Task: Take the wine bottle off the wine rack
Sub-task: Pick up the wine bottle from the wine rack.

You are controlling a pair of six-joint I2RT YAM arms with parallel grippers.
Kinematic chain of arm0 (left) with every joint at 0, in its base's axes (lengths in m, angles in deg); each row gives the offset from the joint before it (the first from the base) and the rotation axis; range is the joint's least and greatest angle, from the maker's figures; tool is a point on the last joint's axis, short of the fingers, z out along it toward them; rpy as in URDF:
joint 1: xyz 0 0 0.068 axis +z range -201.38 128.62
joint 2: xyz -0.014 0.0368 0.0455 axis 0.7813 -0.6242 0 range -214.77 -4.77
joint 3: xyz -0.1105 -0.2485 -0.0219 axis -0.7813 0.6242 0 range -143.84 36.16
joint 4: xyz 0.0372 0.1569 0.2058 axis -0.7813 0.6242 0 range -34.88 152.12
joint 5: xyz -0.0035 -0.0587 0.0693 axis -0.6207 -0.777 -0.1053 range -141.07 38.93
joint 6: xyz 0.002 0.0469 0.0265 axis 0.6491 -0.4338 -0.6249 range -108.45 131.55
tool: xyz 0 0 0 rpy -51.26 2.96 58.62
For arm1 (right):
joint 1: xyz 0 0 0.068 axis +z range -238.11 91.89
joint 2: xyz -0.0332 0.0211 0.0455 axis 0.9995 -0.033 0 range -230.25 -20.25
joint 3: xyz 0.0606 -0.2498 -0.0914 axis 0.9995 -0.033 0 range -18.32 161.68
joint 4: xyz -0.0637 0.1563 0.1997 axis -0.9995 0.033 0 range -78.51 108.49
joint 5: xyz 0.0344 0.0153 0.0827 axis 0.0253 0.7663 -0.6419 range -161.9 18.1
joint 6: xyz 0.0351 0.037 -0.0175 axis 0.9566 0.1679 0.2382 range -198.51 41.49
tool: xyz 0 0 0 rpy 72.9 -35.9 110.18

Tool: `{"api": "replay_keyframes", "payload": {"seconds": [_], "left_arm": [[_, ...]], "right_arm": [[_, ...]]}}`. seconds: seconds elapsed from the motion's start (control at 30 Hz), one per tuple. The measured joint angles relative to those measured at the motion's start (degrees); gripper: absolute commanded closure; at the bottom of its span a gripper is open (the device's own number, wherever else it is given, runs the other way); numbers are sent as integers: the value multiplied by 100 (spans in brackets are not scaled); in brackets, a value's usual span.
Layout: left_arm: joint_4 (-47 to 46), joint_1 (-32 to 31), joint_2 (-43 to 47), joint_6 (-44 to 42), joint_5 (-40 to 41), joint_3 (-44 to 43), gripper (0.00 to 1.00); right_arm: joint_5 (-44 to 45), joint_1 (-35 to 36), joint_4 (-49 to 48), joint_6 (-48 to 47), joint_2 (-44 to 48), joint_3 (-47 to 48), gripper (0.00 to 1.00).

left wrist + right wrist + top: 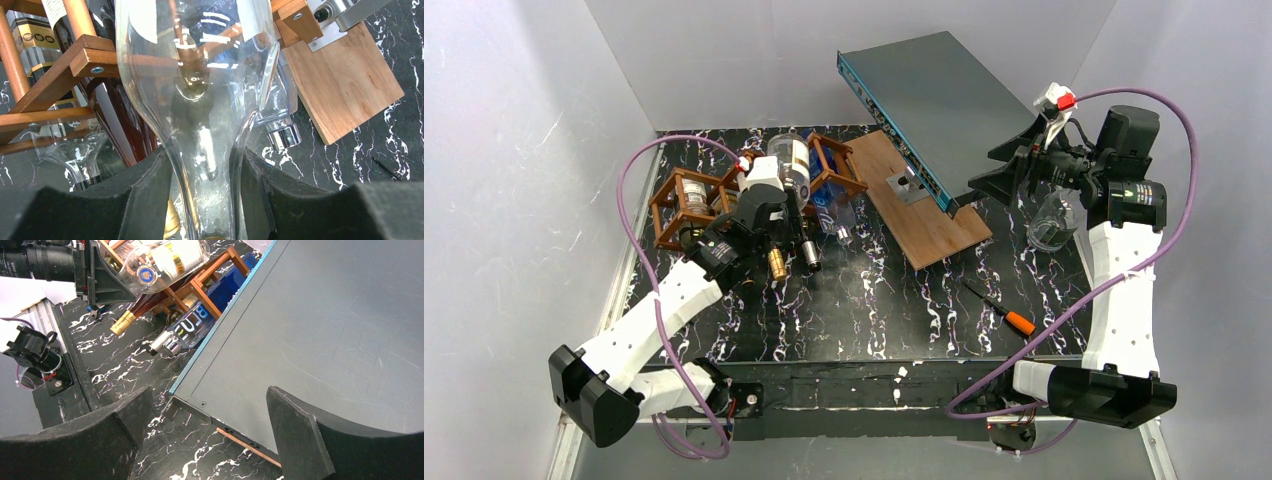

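Look at the labels first. In the right wrist view, the blue bottle (210, 305) near the top centre carries large white letters that start "BL"; the rest is cut off. Above it, the clear wine bottle (155, 262) wears a cream label with a round blue-and-gold seal, its print too small for you to read. In the upper left of the left wrist view, a dark bottle label (30, 37) shows gold rings only.

Your left gripper (205, 170) is clamped on the wine bottle (200, 75): the glass neck runs straight down between the two black fingers (145, 190) at the bottom centre. The shoulder widens above them, across the bars of the wine rack (85, 60). You cannot tell whether it rests on them.

Seen from overhead, the bottle (791, 160) sits left of centre in the upper half, over the middle of the rack (686, 200).

Your right gripper (207, 392) has its jaws wide apart, holding nothing, above the grey box (325, 315).
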Motion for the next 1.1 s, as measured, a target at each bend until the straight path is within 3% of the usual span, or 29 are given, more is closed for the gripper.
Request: {"api": "replay_keyframes", "payload": {"seconds": [0.77, 1.1], "left_arm": [[-188, 2, 566, 245, -144, 188, 100], [-168, 2, 933, 546, -667, 345, 100]], "right_arm": [[0, 0, 0, 4, 81, 0, 7], [0, 0, 0, 11, 83, 0, 7]]}}
